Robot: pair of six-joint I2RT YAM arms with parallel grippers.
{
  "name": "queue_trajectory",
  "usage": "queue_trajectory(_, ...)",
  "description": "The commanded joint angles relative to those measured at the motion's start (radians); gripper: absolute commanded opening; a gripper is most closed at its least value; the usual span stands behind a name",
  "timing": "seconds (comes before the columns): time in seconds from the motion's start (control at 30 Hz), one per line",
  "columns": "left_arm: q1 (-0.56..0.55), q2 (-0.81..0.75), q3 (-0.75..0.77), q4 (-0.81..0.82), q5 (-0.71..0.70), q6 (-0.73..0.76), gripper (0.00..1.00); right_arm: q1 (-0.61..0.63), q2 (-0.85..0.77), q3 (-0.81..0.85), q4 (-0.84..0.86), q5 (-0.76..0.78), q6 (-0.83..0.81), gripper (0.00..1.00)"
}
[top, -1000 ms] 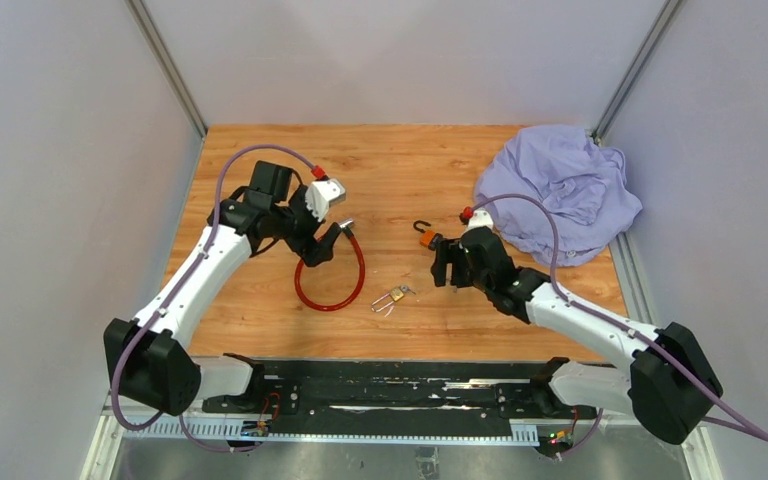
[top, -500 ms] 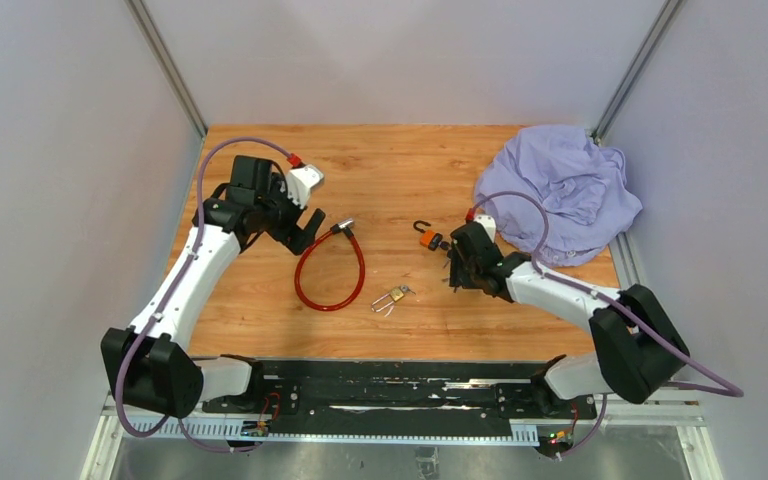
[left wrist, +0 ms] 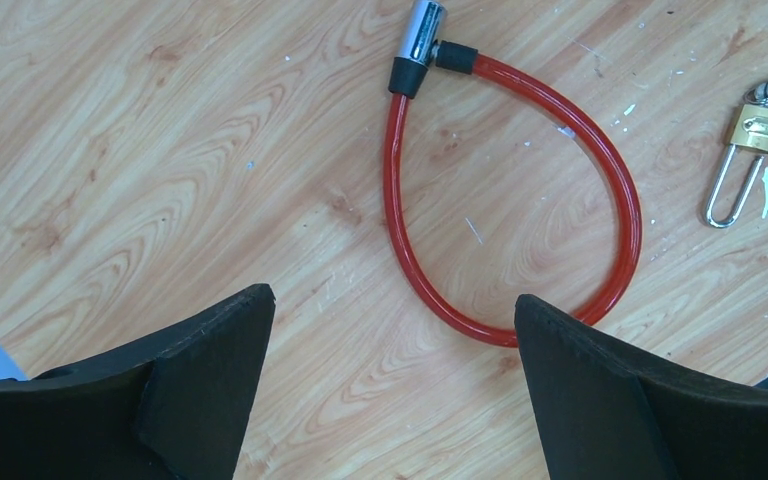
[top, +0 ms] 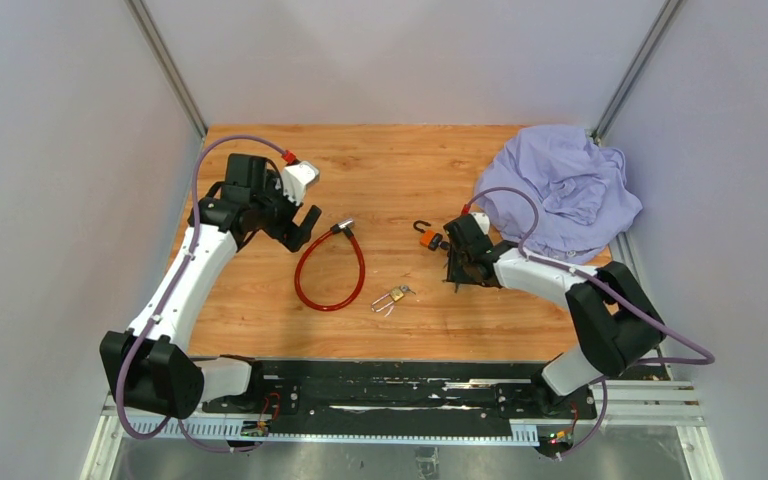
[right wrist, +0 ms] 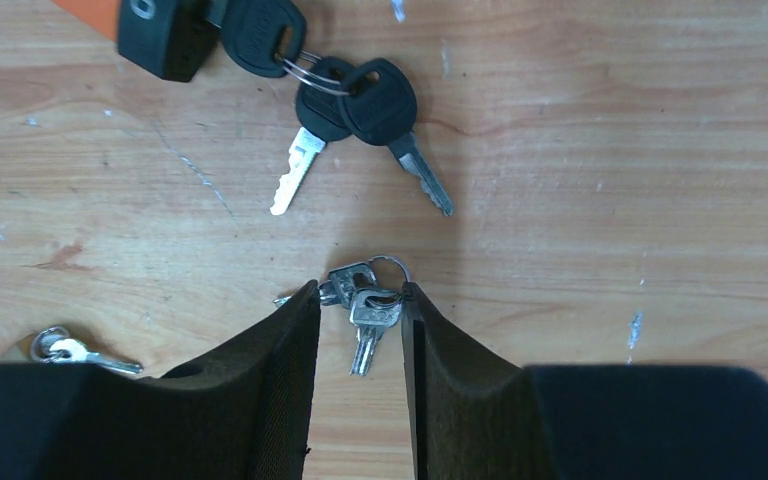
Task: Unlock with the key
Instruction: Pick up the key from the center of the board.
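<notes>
A small bunch of silver keys (right wrist: pixel 372 310) on a ring lies flat on the wooden table. My right gripper (right wrist: pixel 360 290) is down at the table with its jaws narrowed on either side of that bunch, still open. Just beyond lie black-headed keys (right wrist: pixel 350 100) ringed to an orange and black padlock (top: pixel 426 238). A red cable lock (left wrist: pixel 520 200) forms a loop at mid-left. A brass padlock (left wrist: pixel 755 130) with a key in it lies to the right of the loop. My left gripper (left wrist: pixel 390 300) hovers wide open and empty above the table, left of the loop.
A crumpled lilac cloth (top: pixel 560 190) lies at the back right corner, close behind the right arm. Grey walls enclose the table (top: pixel 400 160) on three sides.
The right gripper has dropped to the table and its jaws have narrowed around the silver keys. The left arm has drawn back left, away from the red cable lock, its jaws wide.
</notes>
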Motion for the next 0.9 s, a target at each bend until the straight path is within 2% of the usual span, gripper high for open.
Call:
queue_trajectory(0.0, 0.009, -0.004, 0.037, -0.010, 0.022, 0.020, 0.98, -0.005, 0.039, 0.003, -0.037, 0.027, 0.063, 0.35)
queue_trajectory(0.37, 0.009, -0.012, 0.022, -0.031, 0.068, 0.034, 0.99, -0.003, 0.055, -0.009, -0.044, 0.053, 0.054, 0.29)
queue_trajectory(0.43, 0.009, -0.011, 0.024, -0.037, 0.077, 0.033, 1.00, -0.003, 0.035, -0.022, -0.048, 0.043, 0.041, 0.23)
queue_trajectory(0.53, 0.009, -0.010, 0.028, -0.039, 0.084, 0.033, 0.98, -0.003, 0.007, -0.025, -0.051, 0.019, 0.012, 0.02)
queue_trajectory(0.87, 0.009, -0.006, 0.043, -0.062, 0.118, 0.033, 0.95, -0.004, -0.036, -0.027, -0.082, -0.132, -0.045, 0.01)
